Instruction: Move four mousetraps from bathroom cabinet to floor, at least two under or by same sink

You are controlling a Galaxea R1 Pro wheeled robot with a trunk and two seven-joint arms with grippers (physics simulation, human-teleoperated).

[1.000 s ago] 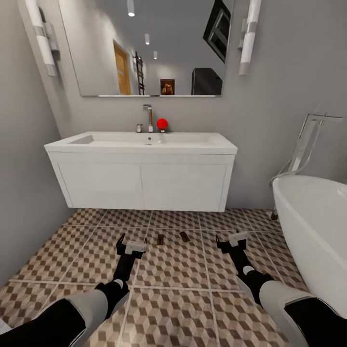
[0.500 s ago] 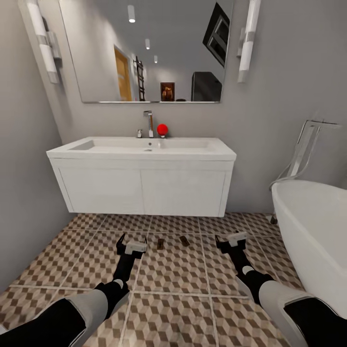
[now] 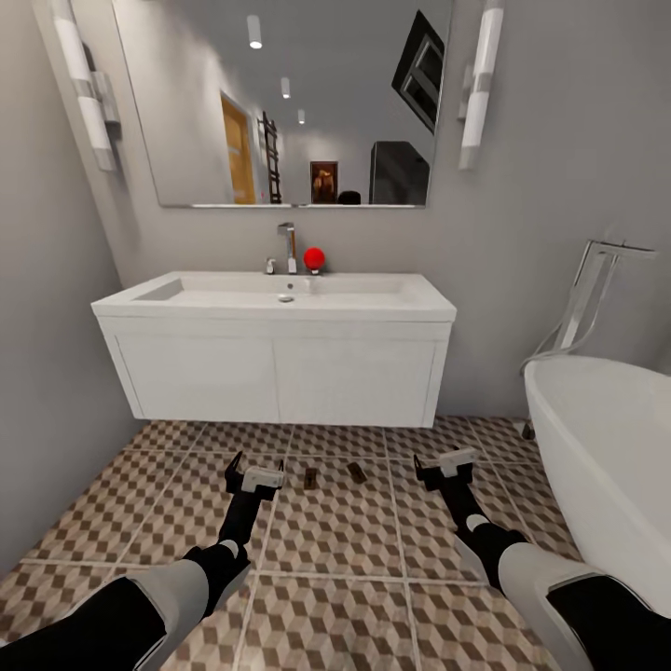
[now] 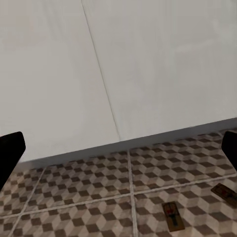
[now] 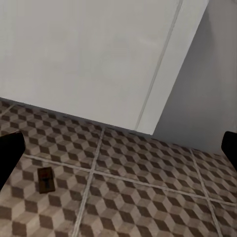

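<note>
A: Left to right, with the sink [image 3: 280,294] as landmark: what's there?

B: In front of the sink and toward its left end, the left gripper [image 3: 253,477] hangs low over the bathroom floor [image 3: 345,531], jaws spread wide, holding nothing. Just right of it, in front of the sink's middle, two mousetraps lie flat on the tiles: the left mousetrap [image 3: 309,478], then the right mousetrap [image 3: 356,472], near each other but apart. Further right, in front of the sink's right end, the right gripper [image 3: 445,463] also stands wide open and empty. The bathtub [image 3: 596,438] is right of the sink.

A: Which way do the traps run?

B: The left one's long axis points almost straight toward the sink front. The right one is skewed, its far end leaning toward the sink's left end. The left wrist view shows both, the nearer one [image 4: 173,216] and the other [image 4: 225,192] at the picture's edge. The right wrist view shows one [image 5: 45,178]. I can't tell which end holds the bait.

A: And the step in hand?

B: I'd judge two traps are placed beside the sink, which meets that condition. Next, presumably, comes a trip to the cabinet for the remaining traps, with both hands free to grasp.
</note>
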